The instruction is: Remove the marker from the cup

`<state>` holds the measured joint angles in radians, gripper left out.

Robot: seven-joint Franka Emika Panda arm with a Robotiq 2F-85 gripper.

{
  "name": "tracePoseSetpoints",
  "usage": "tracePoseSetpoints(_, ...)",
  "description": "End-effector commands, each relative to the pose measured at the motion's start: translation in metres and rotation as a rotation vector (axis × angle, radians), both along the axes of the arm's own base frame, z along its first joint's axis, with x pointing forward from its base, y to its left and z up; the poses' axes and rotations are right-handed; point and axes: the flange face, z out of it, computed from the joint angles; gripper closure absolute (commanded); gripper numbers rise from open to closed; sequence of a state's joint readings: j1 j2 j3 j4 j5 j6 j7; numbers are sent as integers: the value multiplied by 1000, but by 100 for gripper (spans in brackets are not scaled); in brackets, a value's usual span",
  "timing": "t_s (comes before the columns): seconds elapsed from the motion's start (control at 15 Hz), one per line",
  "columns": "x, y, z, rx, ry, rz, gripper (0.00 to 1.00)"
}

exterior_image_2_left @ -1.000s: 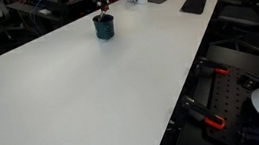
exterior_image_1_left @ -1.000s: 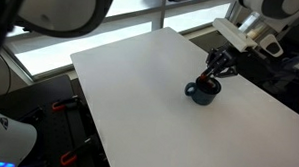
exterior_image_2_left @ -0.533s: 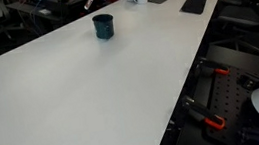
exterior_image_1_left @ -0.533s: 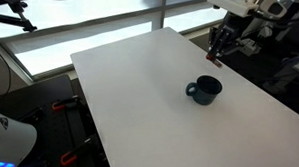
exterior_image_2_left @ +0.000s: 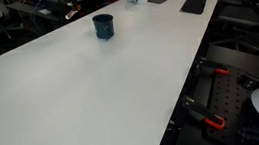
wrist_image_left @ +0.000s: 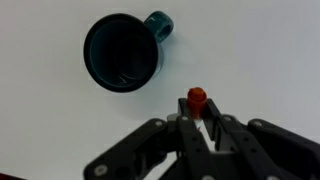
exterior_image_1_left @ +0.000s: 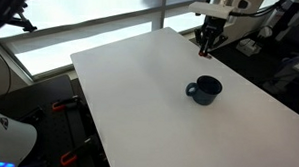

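The tool (wrist_image_left: pixel 201 120) is closed down narrow on the marker (wrist_image_left: pixel 197 98); in the wrist view the marker's red end sticks out just past the two dark fingers (wrist_image_left: pixel 186 128) that pinch it from either side. The marker is out of the cup (wrist_image_left: pixel 122 52) and apart from it, held in the air over the white table (wrist_image_left: pixel 265 55). The cup stands upright on the table, dark inside, its handle (wrist_image_left: pixel 158 25) pointing away from the tool. In an exterior view the tool (exterior_image_1_left: pixel 208 46) hangs above the far edge of the table (exterior_image_1_left: pixel 120 82), well apart from the cup (exterior_image_1_left: pixel 204 90); the marker's red end can be made out there. In an exterior view the cup (exterior_image_2_left: pixel 103 26) stands alone near the far side of the table (exterior_image_2_left: pixel 73 105).
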<state>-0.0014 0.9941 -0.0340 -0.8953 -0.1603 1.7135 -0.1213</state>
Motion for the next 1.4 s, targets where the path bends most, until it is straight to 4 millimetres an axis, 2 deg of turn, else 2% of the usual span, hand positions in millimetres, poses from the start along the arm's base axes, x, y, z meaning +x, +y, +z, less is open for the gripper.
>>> tracePoseSetpoints(0.0, 0, 18, -11, -58, -50, 71, 95)
tracePoseSetpoints(0.2, 4, 26, -33, -119, -127, 72, 95)
tracePoseSetpoints(0.4, -1, 31, -60, -176, -146, 66, 95)
tracePoseSetpoints(0.67, -15, 38, -91, -189, -71, 83, 95)
tracePoseSetpoints(0.93, -27, 41, -108, -159, 22, 105, 95)
tracePoseSetpoints(1.0, -30, 42, -111, -154, 50, 110, 70)
tracePoseSetpoints(1.07, -32, 41, -112, -155, 73, 106, 55)
tracePoseSetpoints(1.33, -39, 37, -116, -163, 150, 97, 26)
